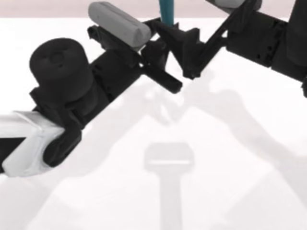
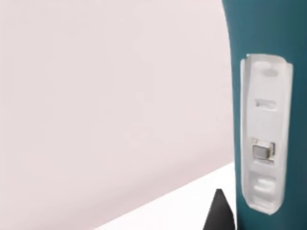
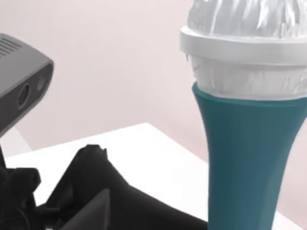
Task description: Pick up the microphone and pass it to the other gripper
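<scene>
Overhead, the microphone [image 1: 167, 10] stands upright at the top centre of the frame, where the left gripper [image 1: 160, 55] and right gripper [image 1: 184, 45] meet for a handover; neither's finger state is discernible.

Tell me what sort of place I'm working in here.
Probably a simulated tabletop workcell: a bare white table, a blank pinkish wall, and two black arms meeting over a microphone, left gripper and right gripper.
</scene>
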Motion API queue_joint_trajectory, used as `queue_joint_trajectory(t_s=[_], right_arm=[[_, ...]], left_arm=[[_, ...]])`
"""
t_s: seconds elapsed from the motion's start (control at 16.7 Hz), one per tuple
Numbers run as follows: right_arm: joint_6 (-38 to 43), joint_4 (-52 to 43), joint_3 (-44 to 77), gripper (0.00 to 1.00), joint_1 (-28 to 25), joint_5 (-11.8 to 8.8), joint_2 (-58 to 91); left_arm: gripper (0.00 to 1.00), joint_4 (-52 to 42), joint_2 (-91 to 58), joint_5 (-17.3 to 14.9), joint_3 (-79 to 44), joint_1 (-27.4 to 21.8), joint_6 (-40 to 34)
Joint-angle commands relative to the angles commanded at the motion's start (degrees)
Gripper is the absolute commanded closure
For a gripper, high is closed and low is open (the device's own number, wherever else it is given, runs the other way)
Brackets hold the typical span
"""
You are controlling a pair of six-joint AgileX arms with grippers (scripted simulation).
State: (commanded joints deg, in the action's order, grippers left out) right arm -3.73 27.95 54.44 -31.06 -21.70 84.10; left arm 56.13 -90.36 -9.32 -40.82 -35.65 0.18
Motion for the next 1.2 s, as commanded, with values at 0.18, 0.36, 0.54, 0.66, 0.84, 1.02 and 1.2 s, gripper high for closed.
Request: queue_joint_trajectory(t_s=[0.18, 0.36, 0.54, 0.66, 0.84, 1.02, 1.2], right_arm=[[0.08, 1.18, 5.59, 0.0, -2.39, 2.49, 6.91], [0.11, 1.5, 7.19, 0.0, -3.12, 3.24, 8.58], [0.11, 1.5, 7.19, 0.08, -3.12, 3.24, 8.58], [0.11, 1.5, 7.19, 0.23, -3.12, 3.24, 8.58], [0.11, 1.5, 7.19, 0.45, -3.12, 3.24, 8.58], [0.11, 1.5, 7.19, 0.68, -3.12, 3.24, 8.58], [0.11, 1.5, 7.19, 0.9, -3.12, 3.24, 8.58]], left_arm=[[1.0, 0.0, 0.0, 0.0, 0.0, 0.0, 0.0], [1.0, 0.0, 0.0, 0.0, 0.0, 0.0, 0.0], [1.0, 0.0, 0.0, 0.0, 0.0, 0.0, 0.0], [1.0, 0.0, 0.0, 0.0, 0.0, 0.0, 0.0], [1.0, 0.0, 0.0, 0.0, 0.0, 0.0, 0.0], [1.0, 0.0, 0.0, 0.0, 0.0, 0.0, 0.0], [1.0, 0.0, 0.0, 0.0, 0.0, 0.0, 0.0]])
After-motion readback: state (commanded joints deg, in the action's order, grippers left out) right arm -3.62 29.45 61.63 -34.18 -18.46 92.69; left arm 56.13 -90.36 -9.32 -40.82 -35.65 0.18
